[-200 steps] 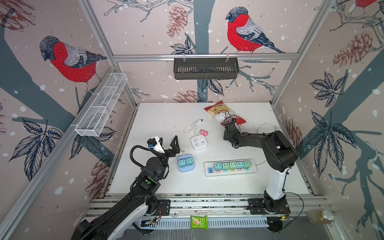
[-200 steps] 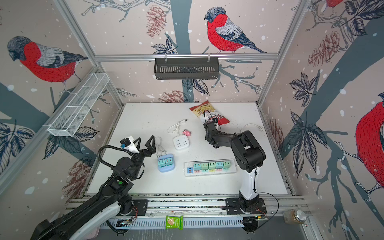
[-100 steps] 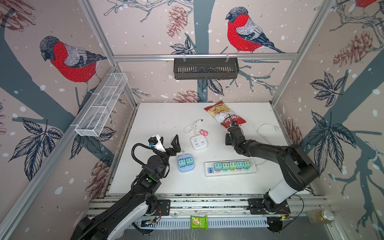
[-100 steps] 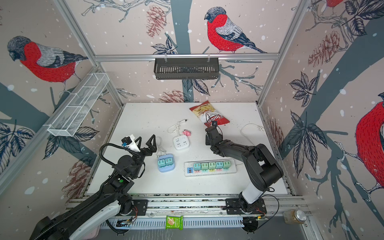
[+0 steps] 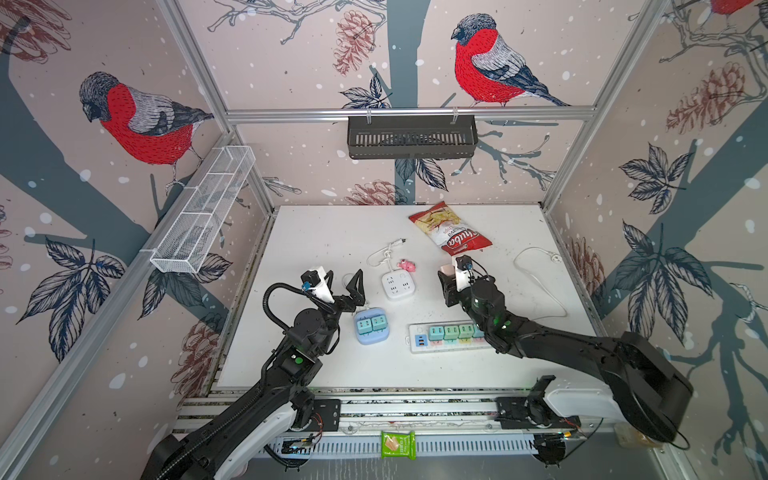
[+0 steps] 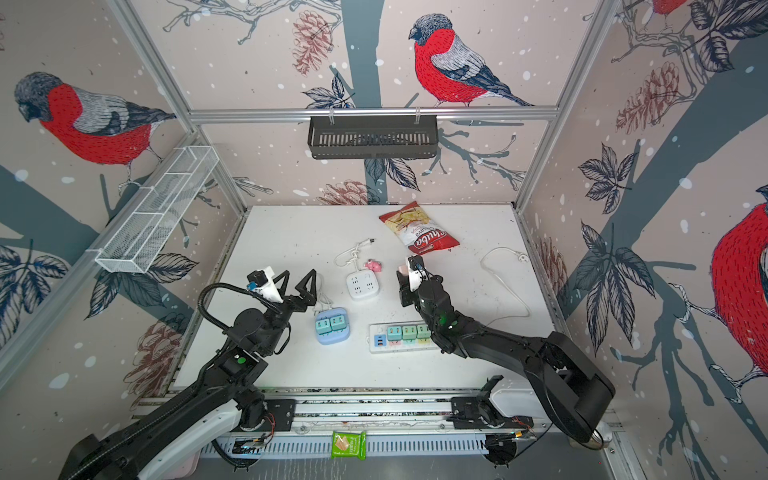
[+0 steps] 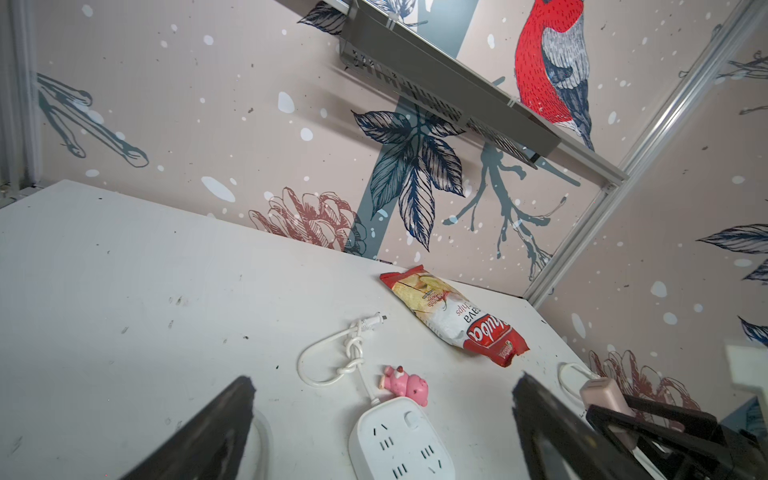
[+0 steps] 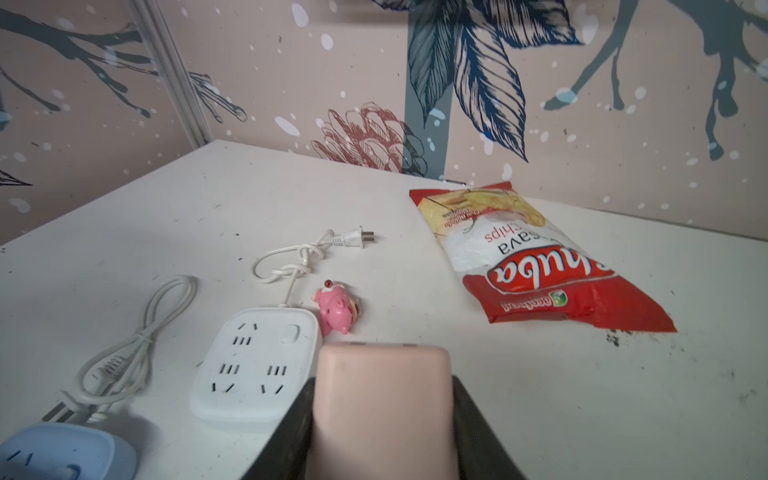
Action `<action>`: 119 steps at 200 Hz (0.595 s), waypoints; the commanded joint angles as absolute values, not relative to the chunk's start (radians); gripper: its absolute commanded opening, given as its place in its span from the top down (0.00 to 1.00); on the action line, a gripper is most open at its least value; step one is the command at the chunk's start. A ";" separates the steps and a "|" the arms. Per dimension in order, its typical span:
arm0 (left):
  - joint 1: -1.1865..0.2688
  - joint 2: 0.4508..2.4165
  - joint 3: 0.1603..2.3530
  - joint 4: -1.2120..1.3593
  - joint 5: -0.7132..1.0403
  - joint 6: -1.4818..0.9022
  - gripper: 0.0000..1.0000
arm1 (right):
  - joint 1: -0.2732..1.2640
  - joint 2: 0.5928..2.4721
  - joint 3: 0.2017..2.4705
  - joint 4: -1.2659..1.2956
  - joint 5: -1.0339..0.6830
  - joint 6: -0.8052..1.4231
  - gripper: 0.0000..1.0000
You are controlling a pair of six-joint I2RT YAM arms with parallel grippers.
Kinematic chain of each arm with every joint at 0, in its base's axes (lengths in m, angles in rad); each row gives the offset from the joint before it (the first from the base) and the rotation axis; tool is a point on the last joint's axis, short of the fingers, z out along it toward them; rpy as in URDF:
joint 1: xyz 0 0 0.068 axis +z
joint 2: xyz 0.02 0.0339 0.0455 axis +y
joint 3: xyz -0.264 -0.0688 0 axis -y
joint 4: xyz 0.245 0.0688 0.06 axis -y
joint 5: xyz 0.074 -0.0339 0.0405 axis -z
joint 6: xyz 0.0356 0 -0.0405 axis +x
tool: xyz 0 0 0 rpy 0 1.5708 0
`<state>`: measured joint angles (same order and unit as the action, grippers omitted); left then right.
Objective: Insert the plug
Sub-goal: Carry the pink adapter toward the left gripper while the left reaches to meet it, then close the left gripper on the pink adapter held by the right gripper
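Center frame: left gripper (image 5: 345, 277), jaws spread wide, sits just upper left of blue socket block (image 5: 371, 331). Right gripper (image 5: 446, 280) clamps pink plug (image 5: 444, 271), right of white square socket (image 5: 399, 286) and above power strip (image 5: 432, 340). Chips bag (image 5: 451, 230) is upper center.

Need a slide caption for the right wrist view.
Wrist view: right gripper shut on the pink plug, facing the white socket block, pink pig toy and chips bag on the table.

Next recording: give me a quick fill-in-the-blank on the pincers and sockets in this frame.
1. The right pincer is shut on a ____ plug.
2. The left pincer stands ____, holding nothing.
3. The blue socket block carries ____ green plugs.

Missing words: pink; open; two.
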<state>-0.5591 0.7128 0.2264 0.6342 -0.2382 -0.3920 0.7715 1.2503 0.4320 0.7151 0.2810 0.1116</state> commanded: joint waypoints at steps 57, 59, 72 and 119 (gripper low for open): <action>-0.586 0.916 0.304 0.835 0.257 -0.313 0.10 | 0.790 1.189 0.299 1.109 0.061 -0.268 0.98; -0.587 0.920 0.308 0.836 0.267 -0.311 0.10 | 0.790 1.190 0.299 1.110 0.053 -0.272 0.98; -0.593 0.951 0.325 0.847 0.319 -0.312 0.11 | 0.790 1.194 0.294 1.120 0.007 -0.301 0.98; -0.618 1.034 0.372 0.880 0.470 -0.332 0.15 | 0.798 1.224 0.295 1.143 -0.130 -0.374 0.98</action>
